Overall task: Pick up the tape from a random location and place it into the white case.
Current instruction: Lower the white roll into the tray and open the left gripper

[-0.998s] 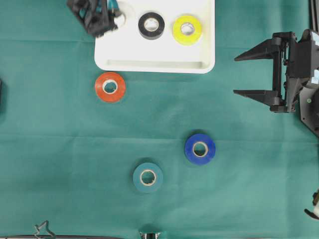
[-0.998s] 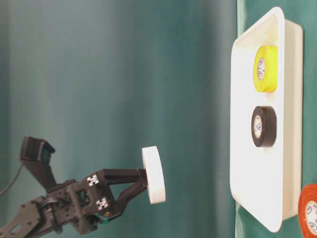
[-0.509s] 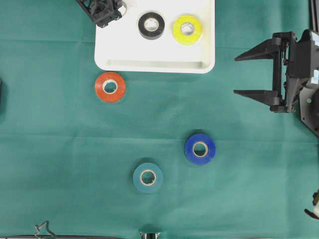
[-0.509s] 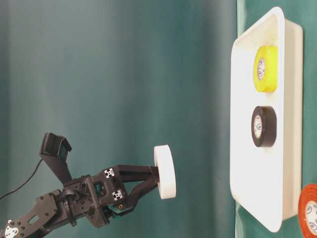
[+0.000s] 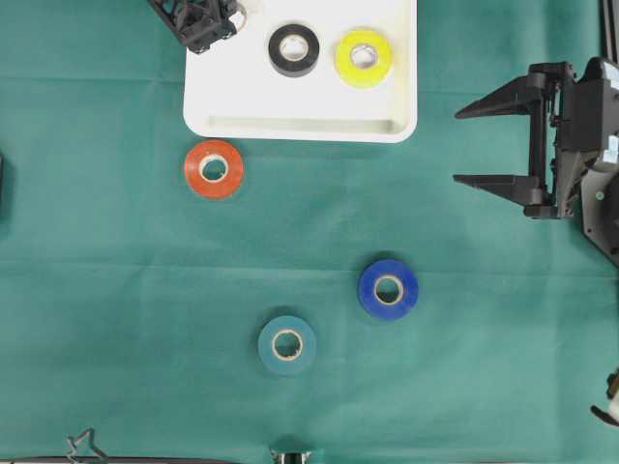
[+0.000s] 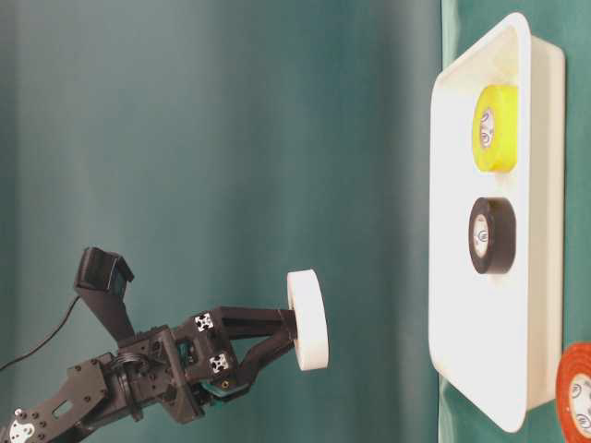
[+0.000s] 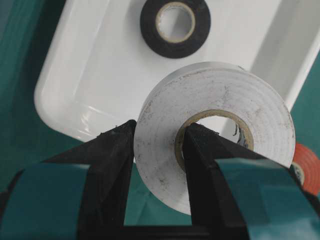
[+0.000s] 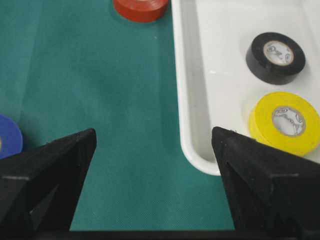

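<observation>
From overhead, my left pincer [image 5: 215, 17] sits at the top left of the frame, over the left end of the white case [image 5: 300, 124]; a second ago it was lower in the frame, and in the last half second it has not shifted. The black roll [image 5: 294, 49] and yellow roll [image 5: 363, 57] already lie in the case. The orange roll [image 5: 214, 169], blue roll [image 5: 388, 289] and teal roll [image 5: 286, 345] wait on the green worktop [image 5: 116, 290]. My right pincer [image 5: 495, 143] hangs spread and empty at the right edge, well apart from everything.

In the table-level view, the white tape [image 6: 307, 320] is pinched at lower centre, held clear of the case; it has closed toward the tray since a second ago and then stopped.

Through the left wrist camera, one finger passes through the roll's core and the other presses its outer wall, with the case's floor and the black roll behind. How high it hangs I cannot judge well here. I read the halt as the carry being done, with release next.

The right wrist view shows wide jaws, the case corner and some of the rolls.
</observation>
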